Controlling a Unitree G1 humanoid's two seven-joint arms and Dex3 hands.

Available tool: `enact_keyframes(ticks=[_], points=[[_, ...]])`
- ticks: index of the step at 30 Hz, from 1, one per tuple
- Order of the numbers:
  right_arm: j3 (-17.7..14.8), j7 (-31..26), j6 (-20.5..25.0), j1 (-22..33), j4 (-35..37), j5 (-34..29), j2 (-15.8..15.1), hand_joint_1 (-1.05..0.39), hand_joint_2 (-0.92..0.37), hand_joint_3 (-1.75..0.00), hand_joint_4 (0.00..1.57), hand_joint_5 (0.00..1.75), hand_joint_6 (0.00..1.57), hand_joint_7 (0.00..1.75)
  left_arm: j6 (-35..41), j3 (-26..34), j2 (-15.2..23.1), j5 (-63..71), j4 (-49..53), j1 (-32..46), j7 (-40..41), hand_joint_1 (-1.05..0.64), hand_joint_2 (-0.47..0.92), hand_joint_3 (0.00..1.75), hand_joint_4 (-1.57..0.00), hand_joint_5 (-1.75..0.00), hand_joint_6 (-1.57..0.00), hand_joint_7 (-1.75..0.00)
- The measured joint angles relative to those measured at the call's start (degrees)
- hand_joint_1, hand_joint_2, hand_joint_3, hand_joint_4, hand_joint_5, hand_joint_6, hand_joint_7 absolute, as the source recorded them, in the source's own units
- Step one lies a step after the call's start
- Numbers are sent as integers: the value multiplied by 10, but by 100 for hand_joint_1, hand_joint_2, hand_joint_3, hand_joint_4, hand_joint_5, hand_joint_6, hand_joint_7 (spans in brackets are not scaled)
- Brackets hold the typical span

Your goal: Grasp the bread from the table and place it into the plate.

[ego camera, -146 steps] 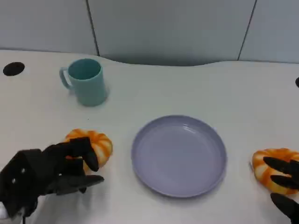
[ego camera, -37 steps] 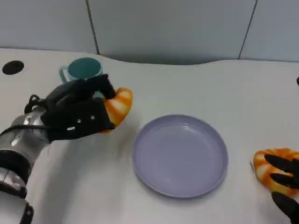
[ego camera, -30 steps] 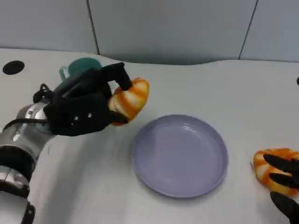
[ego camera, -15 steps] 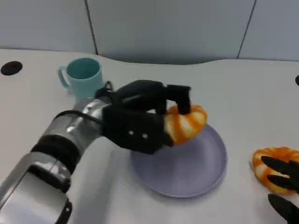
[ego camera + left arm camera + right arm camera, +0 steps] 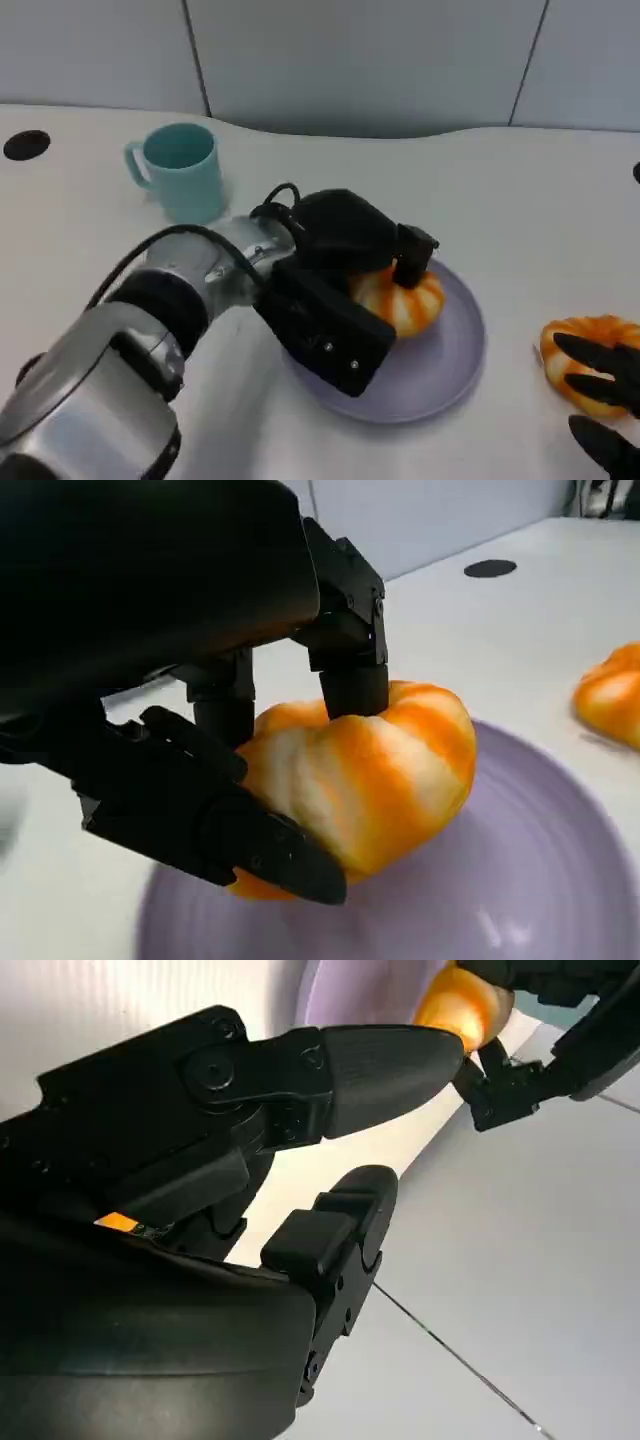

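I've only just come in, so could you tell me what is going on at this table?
The robot's left hand grips an orange bread over the purple plate, low in the dish. A second bread lies on the table by the right hand. A teal mug stands further back.

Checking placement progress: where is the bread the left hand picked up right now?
In the head view the bread sits over the middle of the purple plate, gripped by the left hand; whether it touches the plate is unclear.
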Motion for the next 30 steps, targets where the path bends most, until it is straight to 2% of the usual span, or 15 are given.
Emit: enact_keyframes(ticks=[1, 2, 3, 4, 5, 6, 7, 11, 22, 27, 30], points=[[0, 0, -1, 0, 1, 0, 0, -36, -92, -35, 100, 5, 78, 0, -1, -4, 3, 1, 0, -5, 0, -46, 86, 2, -25, -136, -31, -120], [0, 0, -1, 0, 1, 0, 0, -37, -92, -35, 100, 5, 78, 0, -3, -7, 5, 2, 0, -9, -1, -47, 87, 1, -23, -130, -31, -114], [0, 0, -1, 0, 1, 0, 0, -36, -92, -35, 100, 5, 77, 0, -6, -10, 7, 5, 0, -12, -2, -52, 87, 1, -17, -109, -30, -88], [0, 0, -1, 0, 1, -1, 0, -36, -92, -35, 100, 5, 77, 0, -10, -15, 9, 8, 0, -17, -10, -57, 88, 0, -16, -85, -35, -52], [0, 0, -1, -1, 2, -1, 0, -36, -92, -35, 99, 5, 77, 0, -17, -19, 11, 12, -2, -21, -17, -59, 88, 0, -16, -72, -39, -33], [0, 0, -1, -1, 2, -1, 0, -37, -92, -35, 99, 5, 78, 0, -23, -21, 14, 12, -3, -23, -22, -62, 89, 0, -14, -63, -39, -19], [0, 0, -1, -1, 2, -2, 0, -37, -92, -35, 99, 5, 78, 0, -28, -23, 16, 12, -6, -25, -27, -63, 89, 0, -13, -58, -37, -13], [0, 0, -2, -2, 3, -2, 0, -36, -92, -35, 100, 5, 78, 0, -48, -25, 25, 10, -12, -36, -56, -67, 90, 0, -10, -52, -34, -5], [0, 0, -3, -2, 6, -3, 0, -37, -92, -35, 100, 5, 77, 0, -77, 4, 41, -35, -20, -42, -113, -68, 86, 0, -13, -49, -38, -4], [0, 0, 0, 0, 2, -3, 0, -37, -92, -35, 99, 5, 77, 0, -104, 37, 65, -70, -32, -39, -119, -64, 88, 1, -17, -50, -41, -4], [0, 0, 1, 1, 0, -3, 0, -36, -92, -35, 98, 4, 77, 0, -125, 91, 86, -159, -40, -16, -177, -60, 89, 1, -17, -49, -41, -3]])
